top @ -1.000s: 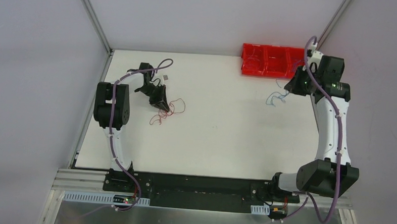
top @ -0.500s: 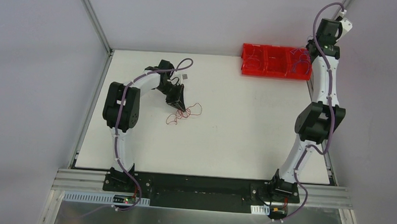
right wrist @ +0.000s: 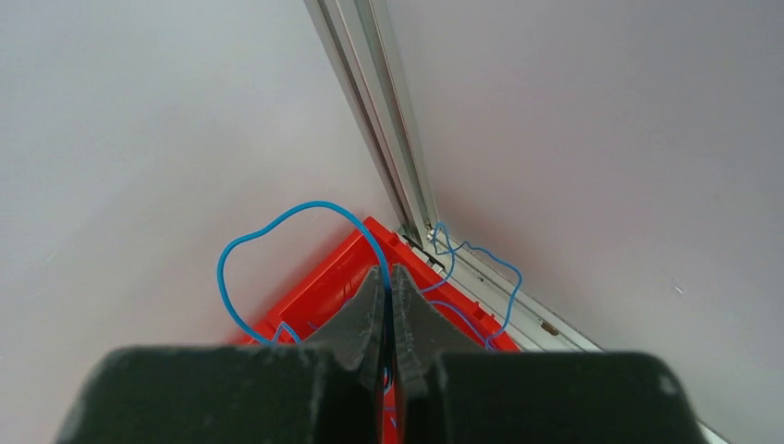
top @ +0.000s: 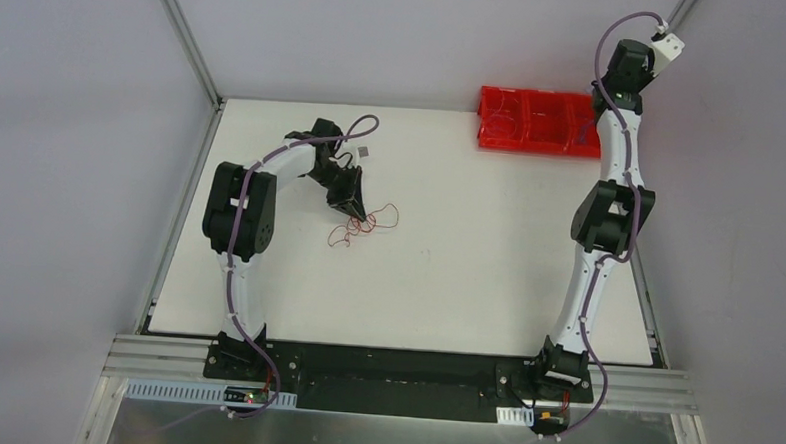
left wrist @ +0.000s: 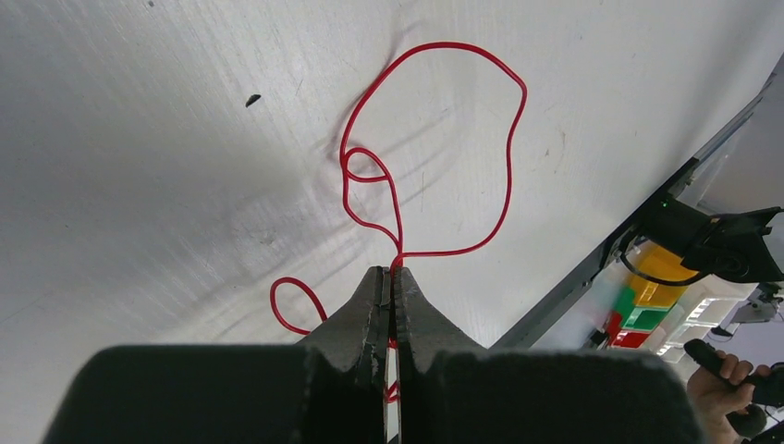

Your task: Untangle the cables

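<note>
A thin red cable (top: 364, 223) lies in loops on the white table left of centre; in the left wrist view the red cable (left wrist: 427, 111) curls away from my fingertips. My left gripper (top: 355, 210) (left wrist: 389, 273) is shut on the red cable at table height. My right gripper (right wrist: 388, 274) is raised over the red tray (top: 538, 123) at the back right and is shut on a thin blue cable (right wrist: 263, 229), which hangs in loops over the tray (right wrist: 319, 277). In the top view the right gripper's fingers are hidden behind the arm.
The red tray has several compartments and stands against the back wall. An aluminium frame post (right wrist: 379, 129) runs up the back right corner. A small grey square is part of my left gripper's wrist.
My right arm has carried the blue cable back over the red tray. My left gripper has dragged the red cable a little to the right, then stayed put.
</note>
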Tool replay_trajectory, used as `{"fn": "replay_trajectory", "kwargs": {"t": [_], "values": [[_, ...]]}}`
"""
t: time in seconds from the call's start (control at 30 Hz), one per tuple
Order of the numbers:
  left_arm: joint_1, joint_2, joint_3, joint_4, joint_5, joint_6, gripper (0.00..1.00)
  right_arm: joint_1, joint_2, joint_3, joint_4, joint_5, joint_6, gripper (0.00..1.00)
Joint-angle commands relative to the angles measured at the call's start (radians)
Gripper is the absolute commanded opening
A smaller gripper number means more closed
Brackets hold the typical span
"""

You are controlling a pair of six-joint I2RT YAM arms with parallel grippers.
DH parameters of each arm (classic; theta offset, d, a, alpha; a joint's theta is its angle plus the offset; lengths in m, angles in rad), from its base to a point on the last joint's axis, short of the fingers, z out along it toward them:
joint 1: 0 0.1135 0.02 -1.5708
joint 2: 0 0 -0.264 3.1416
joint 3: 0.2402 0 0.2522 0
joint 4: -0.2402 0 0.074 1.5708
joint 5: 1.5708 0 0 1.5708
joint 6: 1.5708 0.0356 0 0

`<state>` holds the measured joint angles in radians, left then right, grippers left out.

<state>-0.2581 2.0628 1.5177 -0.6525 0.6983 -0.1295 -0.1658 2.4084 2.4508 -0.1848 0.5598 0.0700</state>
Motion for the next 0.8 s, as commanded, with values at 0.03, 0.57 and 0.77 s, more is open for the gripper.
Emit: {"fn": "replay_trajectory", "kwargs": {"t": [0.03, 0.57, 0.77], "values": [[0.005, 0.020, 0.021, -0.024, 0.023, -0.014, 0.00, -0.001, 0.031, 0.063, 0.123, 0.038, -0.029, 0.01], [-0.099, 0.046, 0.230, -0.007, 0.249, -0.166, 0.00, -0.003, -0.428, -0.273, -0.090, -0.601, -0.075, 0.76], [-0.216, -0.004, 0.287, 0.166, 0.290, -0.300, 0.00, 0.026, -0.688, -0.544, -0.327, -1.094, -0.174, 0.80]]}}
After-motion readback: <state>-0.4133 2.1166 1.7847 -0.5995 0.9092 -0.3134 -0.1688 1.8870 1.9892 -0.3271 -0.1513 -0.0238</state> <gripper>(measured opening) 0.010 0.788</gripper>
